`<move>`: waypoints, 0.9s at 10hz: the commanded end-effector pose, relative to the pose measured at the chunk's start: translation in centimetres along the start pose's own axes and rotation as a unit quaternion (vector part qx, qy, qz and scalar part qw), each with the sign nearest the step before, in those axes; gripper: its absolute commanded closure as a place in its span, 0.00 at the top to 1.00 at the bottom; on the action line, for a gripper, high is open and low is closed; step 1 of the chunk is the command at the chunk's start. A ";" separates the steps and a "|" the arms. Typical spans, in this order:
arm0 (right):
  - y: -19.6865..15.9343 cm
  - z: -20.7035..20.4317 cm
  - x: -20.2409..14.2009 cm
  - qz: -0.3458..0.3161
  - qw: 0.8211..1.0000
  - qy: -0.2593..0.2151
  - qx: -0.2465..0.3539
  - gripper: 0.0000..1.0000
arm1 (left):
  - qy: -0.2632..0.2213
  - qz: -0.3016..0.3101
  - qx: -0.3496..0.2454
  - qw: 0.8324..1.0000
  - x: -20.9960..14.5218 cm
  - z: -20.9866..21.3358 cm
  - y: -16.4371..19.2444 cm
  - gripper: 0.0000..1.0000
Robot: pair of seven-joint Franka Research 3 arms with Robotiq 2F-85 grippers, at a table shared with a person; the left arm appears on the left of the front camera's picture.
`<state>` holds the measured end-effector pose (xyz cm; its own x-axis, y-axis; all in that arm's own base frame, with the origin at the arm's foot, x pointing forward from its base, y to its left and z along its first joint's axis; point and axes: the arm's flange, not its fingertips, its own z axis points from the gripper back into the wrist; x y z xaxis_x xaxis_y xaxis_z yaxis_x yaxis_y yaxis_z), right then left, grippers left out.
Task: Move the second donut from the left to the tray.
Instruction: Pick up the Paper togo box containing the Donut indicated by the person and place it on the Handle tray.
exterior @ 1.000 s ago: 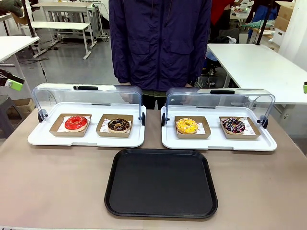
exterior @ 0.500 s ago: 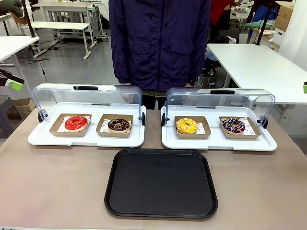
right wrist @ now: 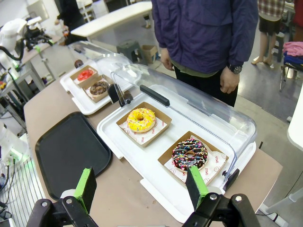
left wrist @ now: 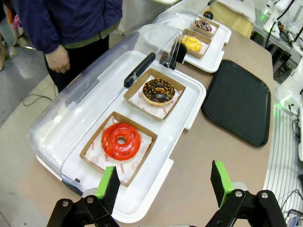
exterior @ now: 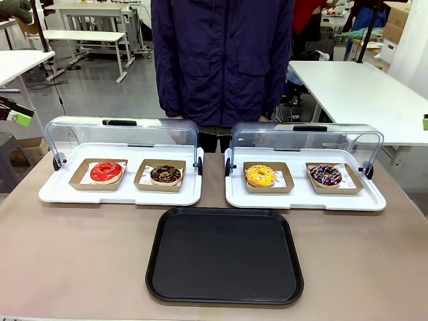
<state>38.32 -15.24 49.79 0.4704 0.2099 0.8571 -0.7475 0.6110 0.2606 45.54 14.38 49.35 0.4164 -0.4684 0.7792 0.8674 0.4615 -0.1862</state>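
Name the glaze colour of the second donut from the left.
Dark chocolate-brown with light flecks; the donut shows best in the left wrist view.

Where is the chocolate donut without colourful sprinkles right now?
In the front view the chocolate donut sits on the left white tray, right of the red donut, beyond the black tray.

The donut (exterior: 165,174) is flecked chocolate-brown, the tray (exterior: 225,257) black.

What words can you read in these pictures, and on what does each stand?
"YUMMY": printed white paper liner under the red-glazed ring donut, left wrist view.
"SMILE": matching liner under the dark sprinkled ring donut, right wrist view.
Remaining liner print: too small to read.
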 end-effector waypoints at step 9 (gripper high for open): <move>-0.3 -0.1 0.3 0.012 1.000 -0.013 0.002 1.00 | -0.003 -0.002 -0.004 1.000 0.1 0.0 -0.1 1.00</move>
<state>38.32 -15.24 49.79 0.4704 0.2099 0.8571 -0.7475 0.6110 0.2606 45.54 14.38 49.35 0.4164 -0.4684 0.7792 0.8674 0.4615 -0.1862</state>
